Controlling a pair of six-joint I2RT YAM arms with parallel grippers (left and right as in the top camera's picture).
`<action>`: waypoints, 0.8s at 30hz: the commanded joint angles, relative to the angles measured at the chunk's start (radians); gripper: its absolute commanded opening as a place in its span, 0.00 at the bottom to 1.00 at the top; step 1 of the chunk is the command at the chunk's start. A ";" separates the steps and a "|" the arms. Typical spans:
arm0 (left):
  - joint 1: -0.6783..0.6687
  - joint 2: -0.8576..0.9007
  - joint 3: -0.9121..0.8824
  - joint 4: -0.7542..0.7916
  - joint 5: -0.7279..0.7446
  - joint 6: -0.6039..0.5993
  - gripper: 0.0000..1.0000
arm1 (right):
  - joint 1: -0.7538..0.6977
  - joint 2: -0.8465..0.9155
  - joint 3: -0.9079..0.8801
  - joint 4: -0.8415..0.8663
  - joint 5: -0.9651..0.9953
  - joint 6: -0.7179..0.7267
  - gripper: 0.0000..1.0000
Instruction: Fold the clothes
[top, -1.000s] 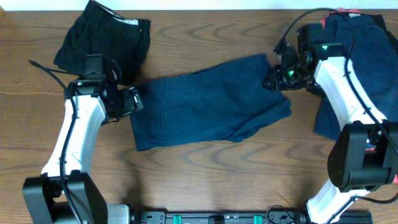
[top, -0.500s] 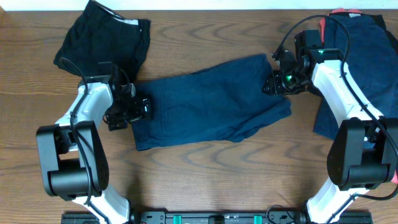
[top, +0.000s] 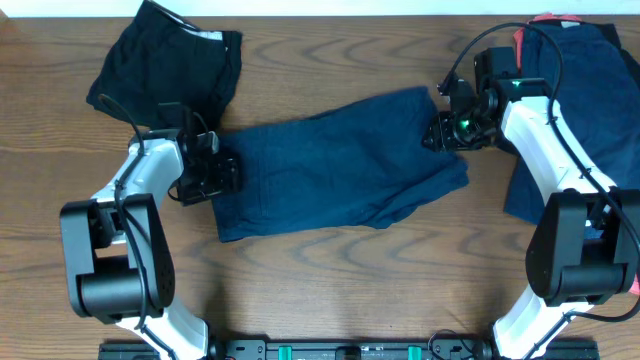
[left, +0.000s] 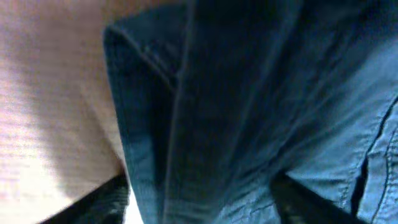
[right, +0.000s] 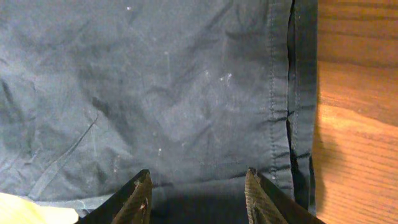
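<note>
A pair of dark navy shorts (top: 340, 165) lies spread flat in the middle of the table. My left gripper (top: 215, 172) is at the shorts' left edge. In the left wrist view its fingers (left: 202, 205) are open, with the folded navy hem (left: 186, 124) between them. My right gripper (top: 440, 130) is at the shorts' upper right corner. In the right wrist view it (right: 198, 193) is open, low over the navy fabric (right: 161, 93) near a stitched hem. A black garment (top: 170, 60) lies at the back left.
A pile of navy clothes (top: 580, 90) lies at the right edge, with a coral-pink piece (top: 552, 18) showing at its back. Bare wooden table (top: 330, 280) runs along the front. The arm bases stand at the front corners.
My left arm swung in and brought its gripper down onto the shorts' left edge, then shifted slightly. The right gripper has barely moved. The shorts lie as before.
</note>
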 joint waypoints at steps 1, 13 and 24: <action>-0.002 0.037 -0.084 0.037 0.021 -0.016 0.66 | 0.003 0.002 -0.001 0.004 -0.002 -0.005 0.46; 0.000 0.034 -0.192 0.165 0.035 -0.057 0.06 | 0.003 0.002 0.000 0.028 -0.003 -0.005 0.35; 0.044 -0.060 0.023 -0.249 0.022 -0.064 0.06 | 0.033 0.002 0.018 0.050 -0.113 0.037 0.05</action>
